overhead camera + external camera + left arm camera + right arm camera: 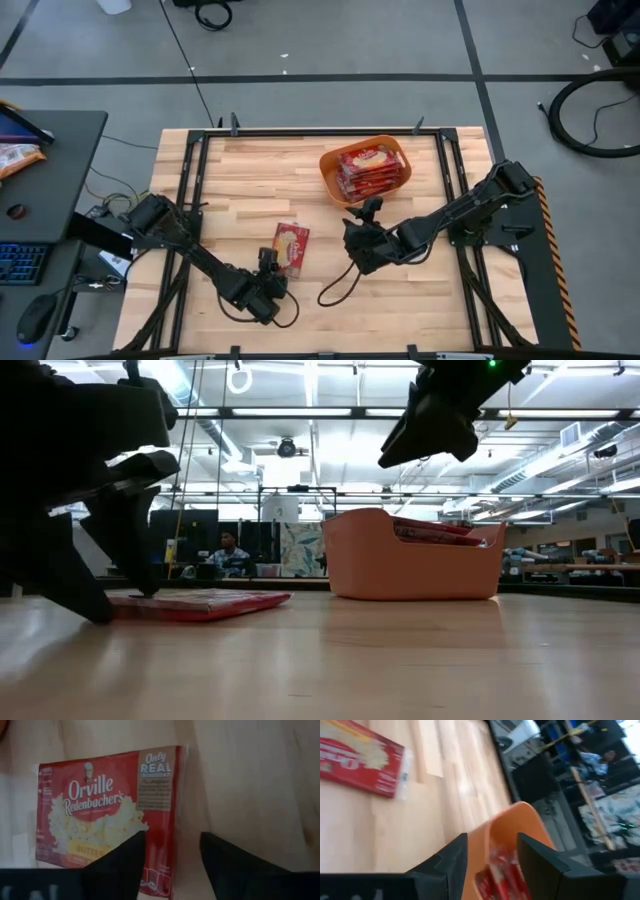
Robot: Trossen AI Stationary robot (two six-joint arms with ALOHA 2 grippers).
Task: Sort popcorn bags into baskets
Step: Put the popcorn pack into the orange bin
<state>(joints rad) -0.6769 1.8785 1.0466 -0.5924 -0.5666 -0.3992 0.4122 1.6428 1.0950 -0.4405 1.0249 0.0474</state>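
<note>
One red popcorn bag (292,247) with a yellow-cream picture lies flat on the table, near the middle; it fills the left wrist view (105,815). My left gripper (172,834) is open and low over its near end (125,600). One finger stands over the bag and the other over bare wood beside the bag's short edge. The orange basket (330,172) sits toward the far edge with several red bags (372,170) stacked inside. My right gripper (371,210) is open and empty. It is raised (430,430) just on the near side of the basket (520,820). My left gripper has its fingers on either side of the bag's short edge, pointing down at it. In the low view one fingertip (148,588) reaches the bag's top face. I cannot tell whether it touches.
A black cable (335,290) loops over the table between the two grippers. A dark metal frame (300,133) runs along the table's far edge and sides. A desk with a keyboard (20,262) stands left of the table. A person (228,550) sits far behind it.
</note>
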